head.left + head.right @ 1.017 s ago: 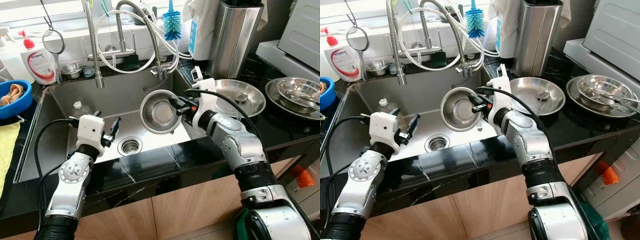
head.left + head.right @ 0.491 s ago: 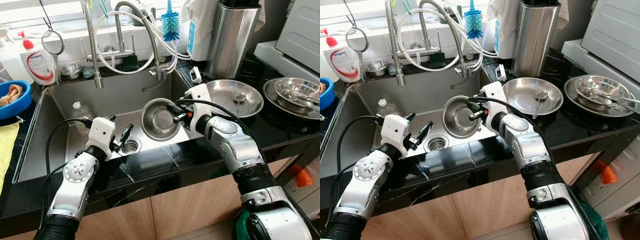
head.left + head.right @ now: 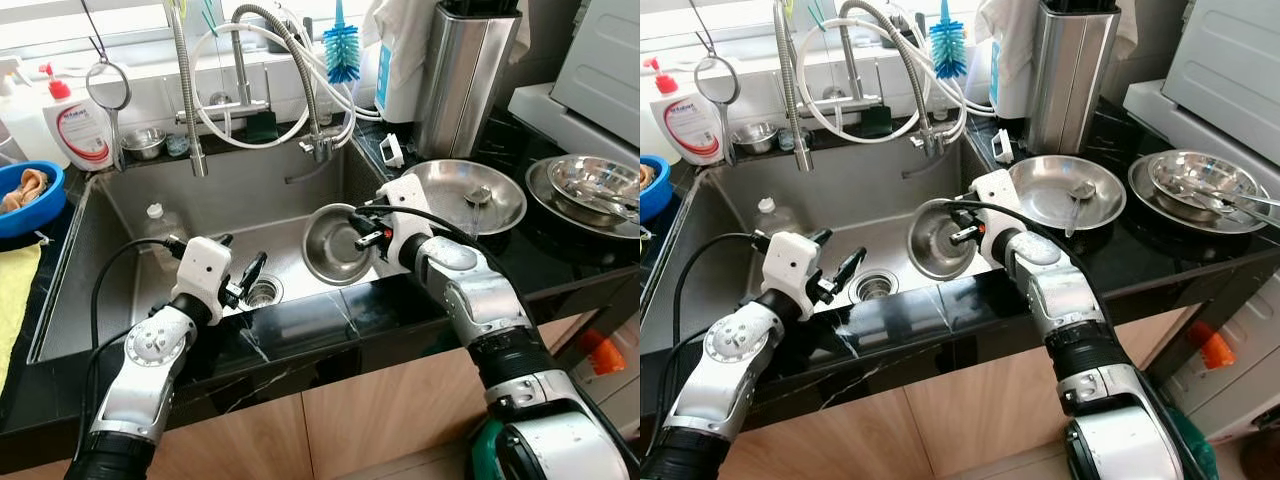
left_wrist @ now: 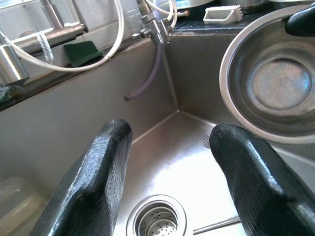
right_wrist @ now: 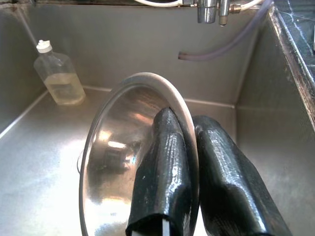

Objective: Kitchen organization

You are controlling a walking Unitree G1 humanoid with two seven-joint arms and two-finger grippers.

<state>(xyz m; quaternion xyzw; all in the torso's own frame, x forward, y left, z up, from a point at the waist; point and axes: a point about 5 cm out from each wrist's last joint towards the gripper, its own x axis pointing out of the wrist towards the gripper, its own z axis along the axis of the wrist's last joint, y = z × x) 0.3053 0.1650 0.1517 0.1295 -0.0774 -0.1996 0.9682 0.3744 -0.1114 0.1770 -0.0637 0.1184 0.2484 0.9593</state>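
Note:
A round steel bowl [image 3: 335, 245] hangs tilted over the right side of the sink [image 3: 130, 280], its hollow facing left. My right gripper [image 3: 366, 231] is shut on its right rim; in the right wrist view one finger [image 5: 162, 167] lies inside the bowl [image 5: 115, 162] and the other outside. My left gripper [image 3: 240, 262] hovers open over the sink's front near the drain [image 3: 262, 292], holding nothing. The left wrist view shows its two fingers [image 4: 93, 182] spread wide, with the bowl [image 4: 273, 83] off to one side.
A small clear bottle [image 3: 160, 222] stands in the sink's back left. Faucet hoses [image 3: 300, 90] hang above. On the black counter to the right sit a steel pan [image 3: 470, 195], a dish with cutlery [image 3: 595, 185] and a tall steel canister [image 3: 470, 70]. A blue bowl [image 3: 25, 195] sits far left.
My right gripper has carried the bowl rightward and a little lower, nearer the sink's right wall. My left gripper moved right toward the drain a second ago and has since stayed put.

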